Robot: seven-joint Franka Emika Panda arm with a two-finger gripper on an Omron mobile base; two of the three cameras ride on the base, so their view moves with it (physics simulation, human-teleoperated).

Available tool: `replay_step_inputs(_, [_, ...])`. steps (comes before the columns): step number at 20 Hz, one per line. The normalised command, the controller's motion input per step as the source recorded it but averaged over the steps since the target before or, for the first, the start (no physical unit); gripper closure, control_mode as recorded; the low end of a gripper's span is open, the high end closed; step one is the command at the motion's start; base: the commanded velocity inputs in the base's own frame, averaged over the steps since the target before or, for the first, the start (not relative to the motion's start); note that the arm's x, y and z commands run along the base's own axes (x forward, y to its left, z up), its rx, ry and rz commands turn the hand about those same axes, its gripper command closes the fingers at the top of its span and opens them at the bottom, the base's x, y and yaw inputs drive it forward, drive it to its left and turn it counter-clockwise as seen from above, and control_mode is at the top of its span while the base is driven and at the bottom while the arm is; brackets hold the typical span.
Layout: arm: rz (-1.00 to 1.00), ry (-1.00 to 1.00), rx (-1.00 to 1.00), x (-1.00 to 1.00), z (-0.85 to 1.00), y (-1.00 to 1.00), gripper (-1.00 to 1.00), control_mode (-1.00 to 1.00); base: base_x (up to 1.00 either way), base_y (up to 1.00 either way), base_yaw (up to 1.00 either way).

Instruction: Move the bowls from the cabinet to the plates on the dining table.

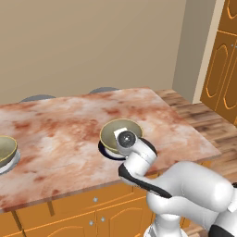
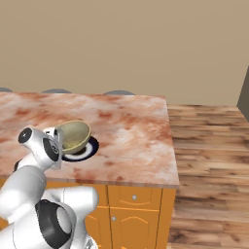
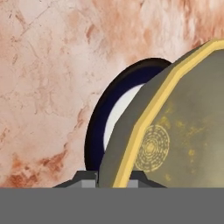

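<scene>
- Bowl (image 3: pixel 175 131): olive-grey, yellow rim, held at its rim between the two fingertips; the rim runs straight up out of the pincer in the hand view.
- Pincer (image 3: pixel 113 177): shut down on the bowl's rim, one fingertip (image 3: pixel 85 177) outside the wall, the other inside.
- Same bowl seen from the base cameras: tipped, open side turned toward the hand, its low edge over the dark plate.
- Dark plate (image 3: pixel 98 127): navy-black with a white centre, directly beyond the pincer, under and partly behind the bowl. Whether the bowl touches it cannot be told.
- Table (image 1: pixel 65 125): reddish-brown and white marbled top, carrying the plate; orange cupboard base with round knobs below.
- Second bowl (image 1: pixel 5 149): same kind, far off to the pincer's left at the edge of the left base view, sitting upright in a pale plate (image 1: pixel 14 162).
- Stools (image 1: pixel 104 90): grey round tops along the table's far side.
- Cupboard doors (image 1: pixel 224 69): orange, arched panels, well off to the right.
</scene>
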Motion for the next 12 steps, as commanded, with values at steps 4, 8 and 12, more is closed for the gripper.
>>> replay_step_inputs(4, [0.00, 0.00, 0.00, 0.11, -0.41, -0.03, 1.00, -1.00, 0.00, 0.00, 0.00])
replay_step_inputs(8, [0.00, 0.00, 0.00, 0.18, -0.41, -0.02, 1.00, -1.00, 0.00, 0.00, 0.00])
replay_step_inputs(12, [0.00, 0.00, 0.00, 0.26, -0.36, -0.16, 1.00, -1.00, 0.00, 0.00, 0.00])
